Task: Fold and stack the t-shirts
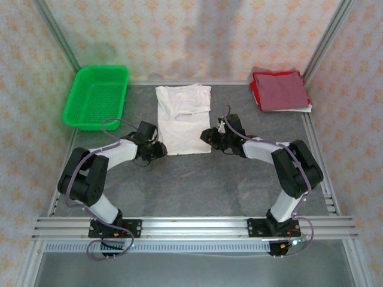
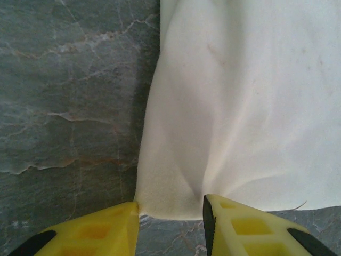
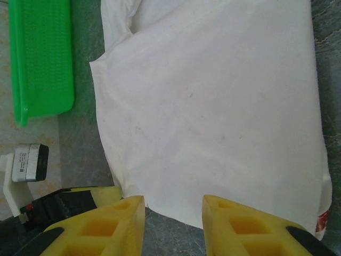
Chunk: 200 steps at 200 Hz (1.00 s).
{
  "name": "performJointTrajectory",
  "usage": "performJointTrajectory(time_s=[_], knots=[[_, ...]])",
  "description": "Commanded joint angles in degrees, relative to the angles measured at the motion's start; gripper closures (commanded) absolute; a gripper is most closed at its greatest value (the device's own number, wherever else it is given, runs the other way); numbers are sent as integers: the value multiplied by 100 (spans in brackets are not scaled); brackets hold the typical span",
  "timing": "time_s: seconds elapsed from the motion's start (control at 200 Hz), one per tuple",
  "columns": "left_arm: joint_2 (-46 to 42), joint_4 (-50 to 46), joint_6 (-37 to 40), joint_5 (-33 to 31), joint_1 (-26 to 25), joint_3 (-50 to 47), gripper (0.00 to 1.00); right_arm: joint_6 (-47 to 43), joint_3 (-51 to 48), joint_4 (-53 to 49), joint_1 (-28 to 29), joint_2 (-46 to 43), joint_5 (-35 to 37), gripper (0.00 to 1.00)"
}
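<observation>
Flanking white t-shirt (image 1: 182, 119), left tool (image 2: 171, 209) and right tool (image 3: 173, 205) gape partway; basket (image 1: 96, 98), red t-shirt (image 1: 281, 89) sit apart.

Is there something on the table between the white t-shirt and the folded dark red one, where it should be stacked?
Nothing visible stands in the way. Only bare table lies between the white t-shirt and the dark red t-shirt. The green basket sits on the opposite side, left of the white t-shirt.
</observation>
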Motion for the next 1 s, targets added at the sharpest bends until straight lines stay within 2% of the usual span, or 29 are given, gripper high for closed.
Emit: performJointTrajectory(time_s=[0.0, 0.11, 0.165, 0.26, 0.43, 0.485, 0.651, 0.996], knots=[[211, 81, 12, 0, -88, 228, 63, -37, -79, 87, -22, 42, 73, 66], [351, 105, 20, 11, -102, 301, 66, -48, -162, 83, -30, -25, 109, 66], [332, 106, 30, -39, -102, 282, 73, -74, -204, -3, -37, -93, 166, 66], [255, 47, 65, -147, -100, 268, 80, -88, -346, -30, -78, -233, 238, 66], [51, -170, 134, -346, -102, 267, 85, -53, -608, -82, -167, -355, 284, 65], [4, -220, 160, -393, -100, 268, 92, -53, -661, -84, -171, -343, 255, 65], [-50, -242, 171, -428, -102, 251, 100, -37, -732, -2, -172, -260, 129, 62], [-87, -275, 188, -469, -102, 233, 100, -53, -447, 69, -84, 200, 147, 61]])
